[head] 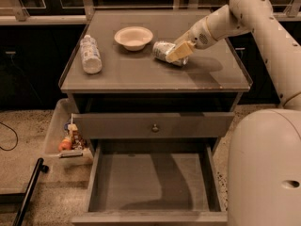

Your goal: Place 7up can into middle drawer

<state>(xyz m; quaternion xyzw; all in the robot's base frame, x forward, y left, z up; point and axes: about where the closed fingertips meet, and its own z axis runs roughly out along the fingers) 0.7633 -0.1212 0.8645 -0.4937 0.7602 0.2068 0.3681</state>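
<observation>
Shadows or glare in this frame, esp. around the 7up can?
Camera view: dim, warm light. The shadow of the arm lies on the cabinet top right of the gripper, which is at the 7up can. A darker band crosses the middle drawer floor. No strong glare on the can.

Glossy white tubular arm [263, 27], pale yellow pincer [178, 53] above the tabletop [141, 74]
</observation>
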